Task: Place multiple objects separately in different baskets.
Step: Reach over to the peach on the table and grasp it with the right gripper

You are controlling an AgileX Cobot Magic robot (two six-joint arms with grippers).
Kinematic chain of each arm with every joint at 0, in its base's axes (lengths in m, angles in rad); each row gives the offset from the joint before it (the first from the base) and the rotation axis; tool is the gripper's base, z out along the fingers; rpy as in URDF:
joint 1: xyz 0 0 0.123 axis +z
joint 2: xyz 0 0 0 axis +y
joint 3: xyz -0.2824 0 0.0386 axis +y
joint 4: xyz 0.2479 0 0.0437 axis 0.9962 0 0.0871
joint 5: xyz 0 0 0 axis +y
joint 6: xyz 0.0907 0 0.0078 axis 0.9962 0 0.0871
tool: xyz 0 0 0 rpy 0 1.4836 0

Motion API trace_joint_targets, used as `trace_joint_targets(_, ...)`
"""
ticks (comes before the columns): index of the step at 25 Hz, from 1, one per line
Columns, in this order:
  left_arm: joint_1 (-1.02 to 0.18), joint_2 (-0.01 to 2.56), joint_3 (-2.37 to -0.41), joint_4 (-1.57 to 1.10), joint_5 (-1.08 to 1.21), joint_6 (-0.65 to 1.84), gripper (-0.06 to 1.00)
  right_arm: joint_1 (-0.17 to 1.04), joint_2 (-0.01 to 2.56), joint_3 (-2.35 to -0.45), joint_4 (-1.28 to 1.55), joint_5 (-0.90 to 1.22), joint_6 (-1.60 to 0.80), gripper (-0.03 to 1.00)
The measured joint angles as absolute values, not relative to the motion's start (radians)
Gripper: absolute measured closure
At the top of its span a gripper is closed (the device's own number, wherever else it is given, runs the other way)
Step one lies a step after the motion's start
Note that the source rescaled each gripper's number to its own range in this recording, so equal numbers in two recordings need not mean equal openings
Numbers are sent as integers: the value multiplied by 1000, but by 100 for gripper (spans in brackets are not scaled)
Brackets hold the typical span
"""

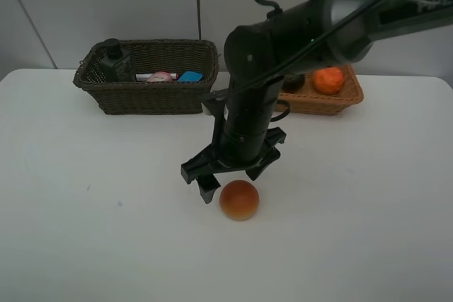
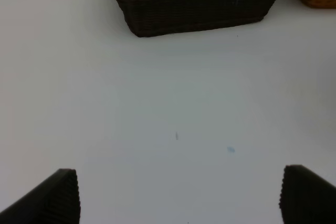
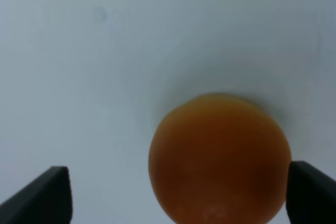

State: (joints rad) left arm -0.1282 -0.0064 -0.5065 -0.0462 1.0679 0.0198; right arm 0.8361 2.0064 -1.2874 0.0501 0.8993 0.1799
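Red-orange peach-like fruit (image 1: 239, 200), dark brown basket (image 1: 148, 93), orange-tan basket (image 1: 327, 100), white table (image 1: 85, 210)

My right arm (image 1: 283, 40) is glossy black at the joints, grey on the forearm, with looped black cables, a tiny green light and ribbed black fingertips (image 2: 58, 198).

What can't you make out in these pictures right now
- Light basket: overhead view, right arm hides its left part; the dark item beside the orange is unclear.
- Dark basket contents: left wrist view, cut off by the edge.
- Peach-like fruit: right wrist view, cut off, blurred.
- Left pincer: unseen overhead.
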Motion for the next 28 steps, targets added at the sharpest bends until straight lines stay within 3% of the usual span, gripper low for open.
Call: trace_joint_targets(28, -128, -6, -507, -46, 1068, 20, -6, 835, 2132, -1287, 20, 882, 178, 9)
